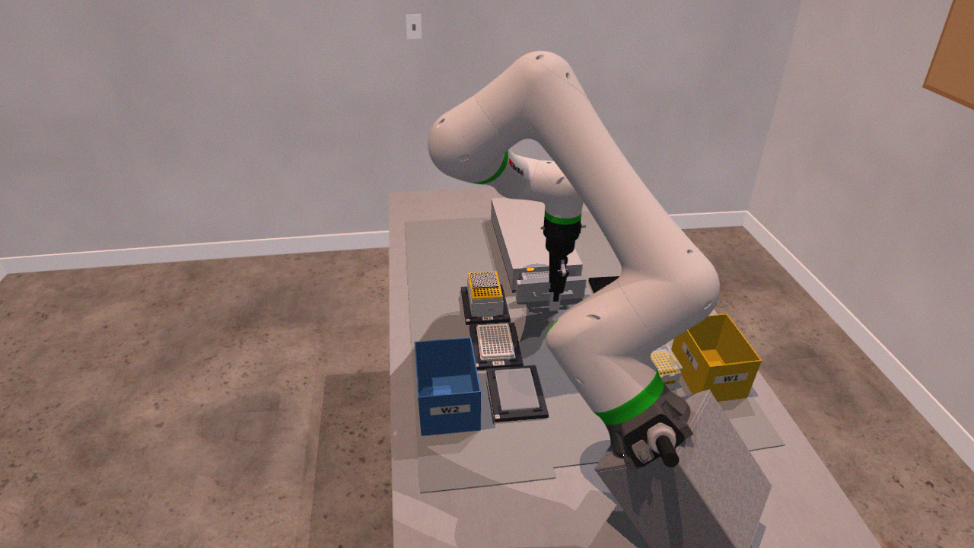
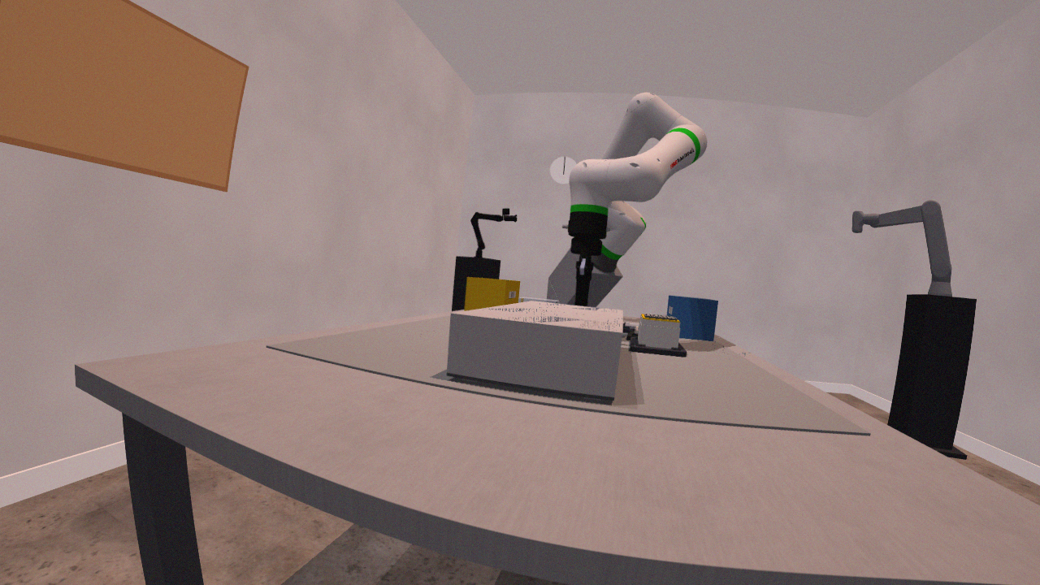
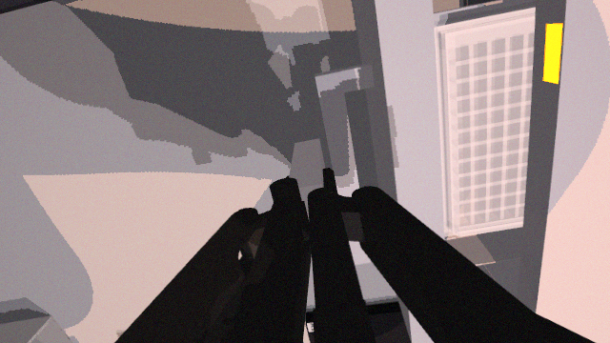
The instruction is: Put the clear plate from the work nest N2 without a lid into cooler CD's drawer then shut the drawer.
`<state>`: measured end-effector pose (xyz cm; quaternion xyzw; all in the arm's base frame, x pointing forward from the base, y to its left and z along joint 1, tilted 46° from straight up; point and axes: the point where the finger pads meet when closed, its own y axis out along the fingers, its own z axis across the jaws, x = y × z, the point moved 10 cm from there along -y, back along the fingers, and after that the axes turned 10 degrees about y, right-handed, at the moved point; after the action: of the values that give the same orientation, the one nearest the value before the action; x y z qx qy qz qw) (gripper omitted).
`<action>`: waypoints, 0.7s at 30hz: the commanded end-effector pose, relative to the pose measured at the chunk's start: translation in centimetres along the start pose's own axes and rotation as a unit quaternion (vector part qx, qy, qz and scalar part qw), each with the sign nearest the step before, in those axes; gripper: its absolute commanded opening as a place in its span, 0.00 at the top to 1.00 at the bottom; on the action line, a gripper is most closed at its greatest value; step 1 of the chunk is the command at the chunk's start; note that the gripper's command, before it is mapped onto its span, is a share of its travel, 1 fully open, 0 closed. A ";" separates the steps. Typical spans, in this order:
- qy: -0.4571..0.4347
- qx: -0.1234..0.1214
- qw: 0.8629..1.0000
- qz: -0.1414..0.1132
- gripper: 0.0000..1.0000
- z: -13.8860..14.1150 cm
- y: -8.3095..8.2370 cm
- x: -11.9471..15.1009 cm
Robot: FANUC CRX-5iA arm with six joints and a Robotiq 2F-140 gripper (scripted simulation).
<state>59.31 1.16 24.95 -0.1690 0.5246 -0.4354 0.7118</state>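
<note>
The grey cooler CD [image 1: 527, 234] stands at the back of the mat with its drawer [image 1: 549, 286] pulled partly out toward the arm's base. The clear plate [image 3: 486, 124] lies flat in the drawer, without a lid, its well grid facing up; it also shows in the top view [image 1: 533, 277]. The amber lamp [image 3: 553, 52] is lit. My gripper [image 3: 311, 160] is shut and empty, pointing down just outside the drawer's front, with its tips at the bar handle [image 3: 340, 119]. I cannot tell whether they touch it. In the exterior view the cooler [image 2: 534, 348] hides the drawer.
A yellow-topped tip box [image 1: 485, 286], a white well plate [image 1: 494, 340] and a lidded plate [image 1: 517, 391] sit in black nests left of the drawer. An empty black nest [image 1: 603, 281] lies to its right. A blue bin W2 [image 1: 447, 384] and a yellow bin W1 [image 1: 714, 354] stand nearer the base.
</note>
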 end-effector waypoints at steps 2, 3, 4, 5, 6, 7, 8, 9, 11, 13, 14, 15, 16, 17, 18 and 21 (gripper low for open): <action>0.000 0.000 1.000 0.000 1.00 0.5 0.0 -0.1; 0.000 0.000 1.000 0.000 1.00 0.6 0.0 -0.1; 0.000 0.000 1.000 0.000 1.00 0.8 0.0 -0.1; 0.000 0.000 1.000 0.000 1.00 0.9 0.0 -0.1; 0.000 0.000 1.000 0.000 1.00 1.0 0.0 -0.2; 0.000 0.000 1.000 0.000 1.00 1.2 0.0 -0.2; 0.000 0.000 1.000 0.000 1.00 1.3 0.0 -0.2; 0.000 0.000 1.000 0.000 1.00 1.4 0.0 -0.2; 0.000 0.000 1.000 0.000 1.00 1.7 0.0 -0.3; 0.000 0.000 1.000 0.000 1.00 1.7 0.0 -0.3; 0.000 0.000 1.000 0.000 1.00 1.8 0.0 -0.3; 0.000 0.000 1.000 0.000 1.00 1.9 0.0 -0.3; 0.000 0.000 1.000 0.000 1.00 2.1 0.0 -0.4; 0.000 0.000 1.000 0.000 1.00 2.2 0.0 -0.4; 0.000 0.000 1.000 0.000 1.00 2.3 0.0 -0.4; 0.000 0.000 1.000 0.000 1.00 2.7 0.0 -0.5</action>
<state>61.49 0.97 26.19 -0.1690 0.5246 -0.4354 0.7118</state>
